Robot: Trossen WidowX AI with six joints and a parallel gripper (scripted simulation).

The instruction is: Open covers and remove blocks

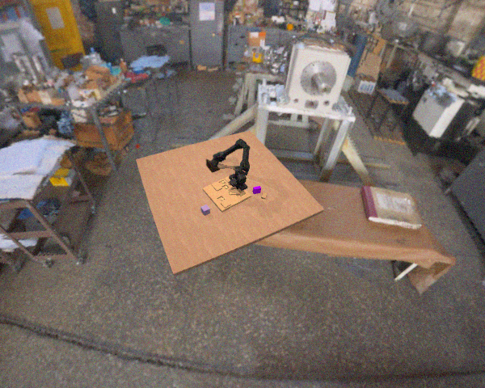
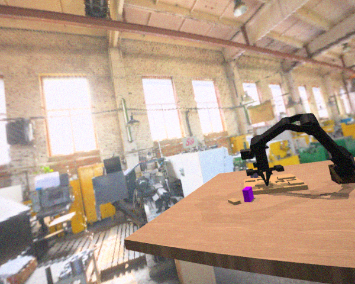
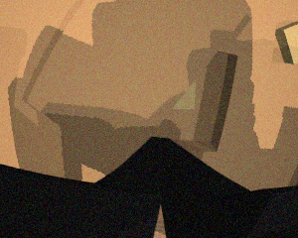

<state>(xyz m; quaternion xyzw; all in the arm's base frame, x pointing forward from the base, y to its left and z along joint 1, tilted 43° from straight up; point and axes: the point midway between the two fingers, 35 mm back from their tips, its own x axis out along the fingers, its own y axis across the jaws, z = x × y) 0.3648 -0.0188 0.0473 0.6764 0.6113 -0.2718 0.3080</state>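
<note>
The tan puzzle board (image 1: pixel 237 203) (image 2: pixel 281 190) lies on the table, with dark slots and raised pieces on top. My gripper (image 2: pixel 267 184) (image 3: pixel 159 146) is shut and empty, its tips pointing down low over the board; whether they touch it is hard to tell. In the wrist view a dark-sided slot or raised bar (image 3: pixel 215 101) is just beyond the tips, and a pale yellow piece (image 3: pixel 295 45) is at the upper right. A bright purple block (image 1: pixel 256 190) (image 2: pixel 248 194) and a lavender block (image 1: pixel 204 209) rest on the table, clear of the board on opposite sides. Cover positions are too small to tell.
A small flat tan piece (image 1: pixel 263 195) (image 2: pixel 234 201) lies on the table (image 1: pixel 184 242) (image 2: pixel 202 232) near the purple block. The arm's base (image 2: pixel 347 174) stands behind the board. The arm's shadow covers much of the board in the wrist view.
</note>
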